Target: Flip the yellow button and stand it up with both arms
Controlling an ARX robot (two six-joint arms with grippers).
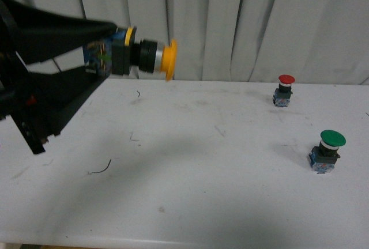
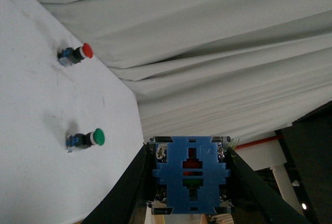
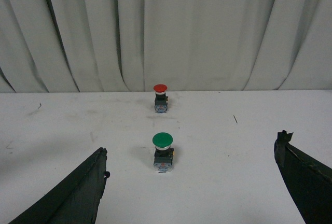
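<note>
The yellow button hangs high above the white table at the left in the front view, lying sideways with its yellow cap pointing right. My left gripper is shut on its blue contact block. In the left wrist view the block's blue end face fills the space between the black fingers. My right gripper is open with nothing between its fingers, hovering over the table in front of the green button; it does not show in the front view.
A red-capped button stands at the back right of the white table, and a larger green-capped button stands nearer at the right. Both appear in the right wrist view, red behind green. Grey curtains hang behind.
</note>
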